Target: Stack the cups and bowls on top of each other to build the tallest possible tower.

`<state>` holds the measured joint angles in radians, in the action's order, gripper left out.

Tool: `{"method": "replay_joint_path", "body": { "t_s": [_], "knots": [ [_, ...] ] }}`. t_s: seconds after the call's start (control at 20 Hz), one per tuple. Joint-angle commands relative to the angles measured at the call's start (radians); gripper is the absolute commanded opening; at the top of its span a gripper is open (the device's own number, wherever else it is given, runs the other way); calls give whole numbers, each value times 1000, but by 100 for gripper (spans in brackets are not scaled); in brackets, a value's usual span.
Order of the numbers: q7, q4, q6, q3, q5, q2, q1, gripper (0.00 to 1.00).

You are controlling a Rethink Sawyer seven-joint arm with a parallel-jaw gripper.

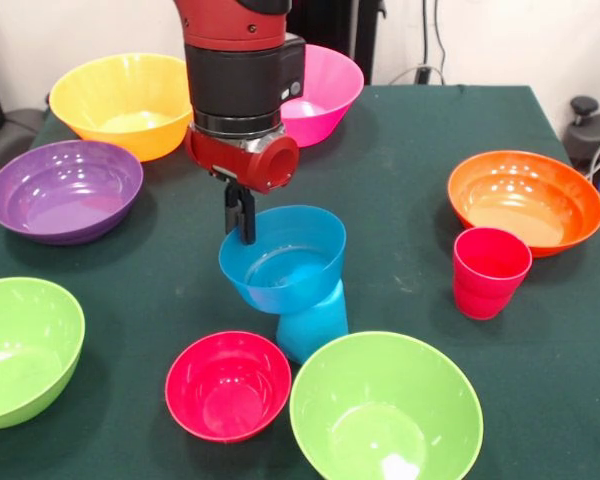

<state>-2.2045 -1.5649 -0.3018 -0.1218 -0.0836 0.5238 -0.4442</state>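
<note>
A small blue bowl [290, 262] rests upright and slightly tilted on top of an upturned light blue cup [315, 325] at the table's middle. My gripper [242, 228] comes down from above with its black fingers closed over the bowl's far left rim. A small red bowl [228, 385] sits on the cloth just in front and to the left of the blue cup. A red-pink cup [490, 272] stands upright to the right, next to the orange bowl [525, 200].
Large bowls ring the green cloth: yellow-orange [120, 100] and pink [328, 92] at the back, purple [65, 190] at the left, lime green at the front left [20, 350] and at the front middle [385, 410].
</note>
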Motion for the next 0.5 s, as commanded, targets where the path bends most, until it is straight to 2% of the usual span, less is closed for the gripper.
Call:
{"method": "replay_joint_path", "body": {
  "t_s": [0.05,0.5],
  "knots": [
    [-61,31,-61,-22,7,-79,27,0],
    [-73,23,-67,-8,20,-74,37,0]
  ]
}}
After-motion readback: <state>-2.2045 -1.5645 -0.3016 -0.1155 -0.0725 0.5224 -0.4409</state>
